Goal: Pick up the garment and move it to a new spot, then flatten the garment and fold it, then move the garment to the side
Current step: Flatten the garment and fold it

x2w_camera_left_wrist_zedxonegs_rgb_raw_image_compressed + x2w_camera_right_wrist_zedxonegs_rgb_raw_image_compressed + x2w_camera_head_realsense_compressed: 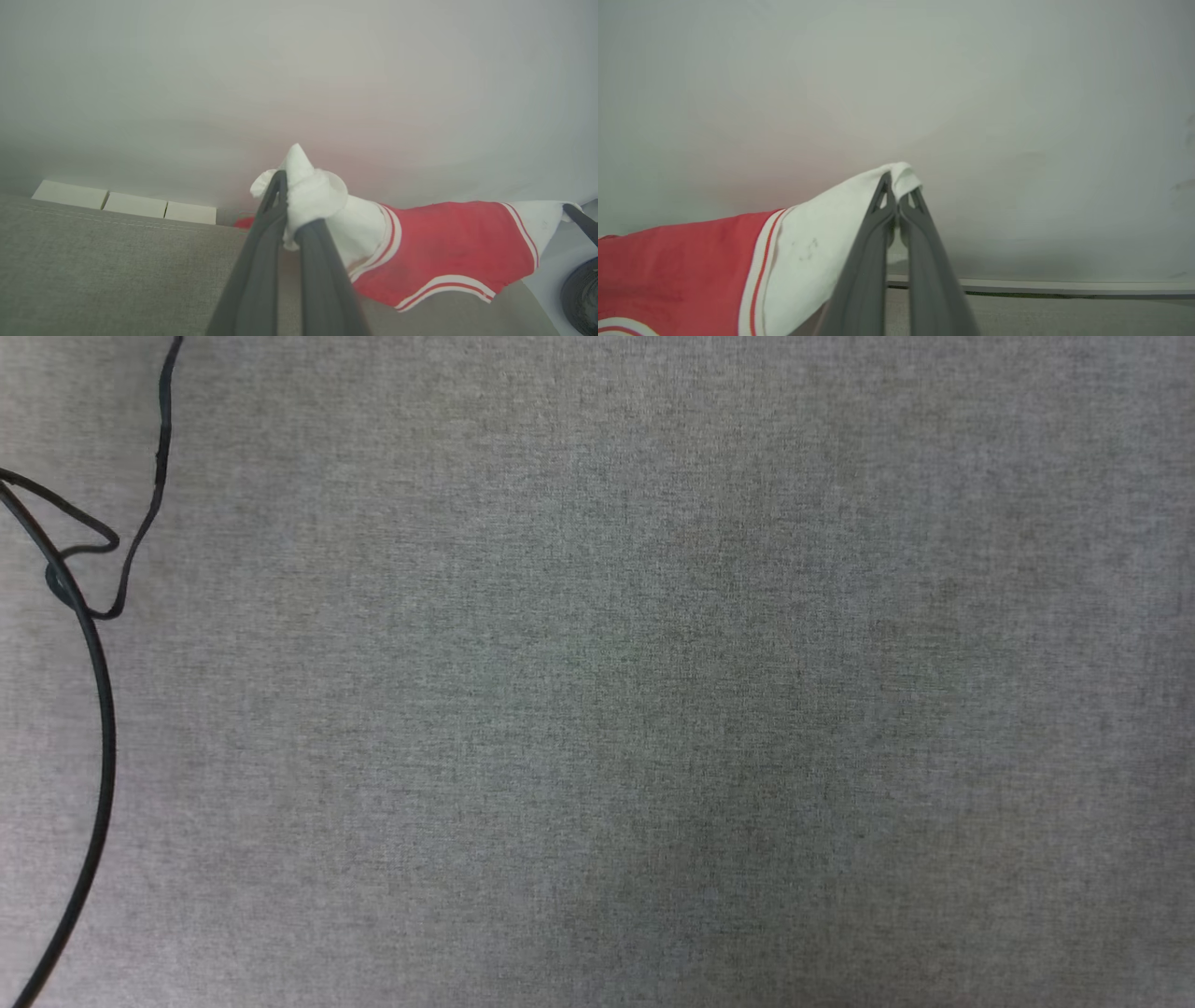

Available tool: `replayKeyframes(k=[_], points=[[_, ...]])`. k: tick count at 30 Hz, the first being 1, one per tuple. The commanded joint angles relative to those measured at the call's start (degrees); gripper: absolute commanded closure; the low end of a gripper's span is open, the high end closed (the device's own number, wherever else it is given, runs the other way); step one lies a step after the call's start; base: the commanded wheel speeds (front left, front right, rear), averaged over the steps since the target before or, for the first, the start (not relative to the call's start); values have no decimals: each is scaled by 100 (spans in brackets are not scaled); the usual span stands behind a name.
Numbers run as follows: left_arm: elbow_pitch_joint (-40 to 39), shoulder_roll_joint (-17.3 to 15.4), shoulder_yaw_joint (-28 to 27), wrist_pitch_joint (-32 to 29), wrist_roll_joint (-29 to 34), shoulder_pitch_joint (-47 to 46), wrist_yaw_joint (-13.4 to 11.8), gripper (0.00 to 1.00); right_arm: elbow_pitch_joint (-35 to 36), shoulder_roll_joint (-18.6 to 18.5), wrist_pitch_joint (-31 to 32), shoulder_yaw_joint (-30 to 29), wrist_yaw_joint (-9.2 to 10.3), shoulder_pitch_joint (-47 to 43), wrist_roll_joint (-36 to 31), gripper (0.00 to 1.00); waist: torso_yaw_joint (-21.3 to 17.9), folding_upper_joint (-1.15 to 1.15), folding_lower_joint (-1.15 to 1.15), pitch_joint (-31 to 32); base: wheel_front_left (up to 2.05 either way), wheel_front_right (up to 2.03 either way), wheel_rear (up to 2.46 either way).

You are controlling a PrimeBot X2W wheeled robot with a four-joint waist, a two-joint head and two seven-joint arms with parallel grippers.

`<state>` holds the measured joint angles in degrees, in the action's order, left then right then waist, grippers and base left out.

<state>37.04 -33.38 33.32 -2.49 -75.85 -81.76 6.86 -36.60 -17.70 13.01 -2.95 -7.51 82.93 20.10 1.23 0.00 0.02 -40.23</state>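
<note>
Presently the left gripper (286, 196) clenches its fingers on one white sleeve, the garment (444, 242) hangs stretched above the grey surface (93, 261), and the right gripper (896, 198) grips the other sleeve: picked up, I judge; placing, flattening, folding remain.

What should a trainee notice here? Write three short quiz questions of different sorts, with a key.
1. True or false: the left gripper is shut on a white sleeve of the garment.
2. The right gripper clamps: A) the red hem, B) a white sleeve, C) the collar?
3. Fill in: in the head view a dark ___ lies on the grey cloth surface.
Key: 1 true; 2 B; 3 cable.
</note>
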Motion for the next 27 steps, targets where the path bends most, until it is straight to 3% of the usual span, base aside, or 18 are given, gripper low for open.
replayKeyframes(k=[1, 10, 17, 27], points=[[52, 60, 38, 71, -1, -55, 42, 100, -76, 39, -78, 97, 4, 62, 22, 100, -12, 0, -2, -31, 0, 0, 0], [-404, -114, 435, 640, 9, 824, 59, 100, -179, -88, -595, 745, 4, -923, 536, 100, -33, 0, -2, 447, 0, 0, 0], [-1030, -449, 671, 1154, -270, 2103, 59, 100, 268, -410, -885, 1415, 5, -2494, 1401, 100, -72, 0, -2, 1395, 0, 0, 0], [-1537, -788, 839, 1530, -440, 3472, 59, 100, 1014, -665, -1030, 1704, 4, -4232, 2044, 100, -137, 0, -2, 2339, 0, 0, 0]])
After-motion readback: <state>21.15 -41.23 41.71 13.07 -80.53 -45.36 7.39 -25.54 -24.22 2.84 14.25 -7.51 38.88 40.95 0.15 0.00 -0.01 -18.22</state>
